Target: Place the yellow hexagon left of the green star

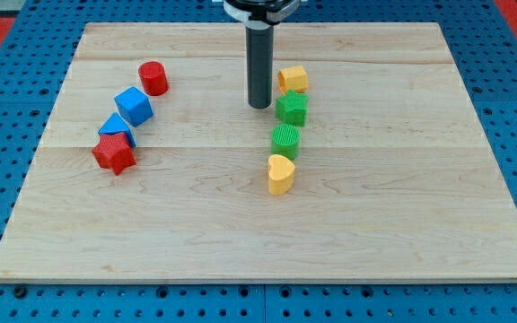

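Observation:
The yellow hexagon point(293, 79) sits near the top middle of the wooden board point(375, 206). The green star point(292, 109) lies just below it, nearly touching. My tip point(259, 107) stands on the board just left of the green star and below-left of the yellow hexagon, a small gap from both.
A green cylinder point(285, 141) and a yellow heart point(281, 174) continue the column below the star. At the view's left are a red cylinder point(153, 78), a blue cube point(134, 106), another blue block point(116, 128) and a red star point(115, 153).

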Robot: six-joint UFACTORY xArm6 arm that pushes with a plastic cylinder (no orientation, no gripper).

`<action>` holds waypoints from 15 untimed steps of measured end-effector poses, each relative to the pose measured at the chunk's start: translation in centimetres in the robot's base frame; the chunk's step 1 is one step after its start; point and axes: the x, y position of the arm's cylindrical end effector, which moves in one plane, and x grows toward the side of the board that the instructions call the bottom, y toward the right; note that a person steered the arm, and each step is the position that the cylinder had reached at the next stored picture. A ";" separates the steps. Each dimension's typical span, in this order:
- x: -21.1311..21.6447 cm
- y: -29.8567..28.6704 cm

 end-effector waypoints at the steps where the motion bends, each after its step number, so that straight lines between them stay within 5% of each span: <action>1: -1.9 -0.5; 3: -7.7 4.2; 4: -4.7 11.5; 5: -2.7 11.5; 6: -7.3 7.5; 7: -7.4 4.0; 9: -4.0 15.0; 11: -3.4 1.1; 13: -6.8 -3.6; 15: 0.8 -5.1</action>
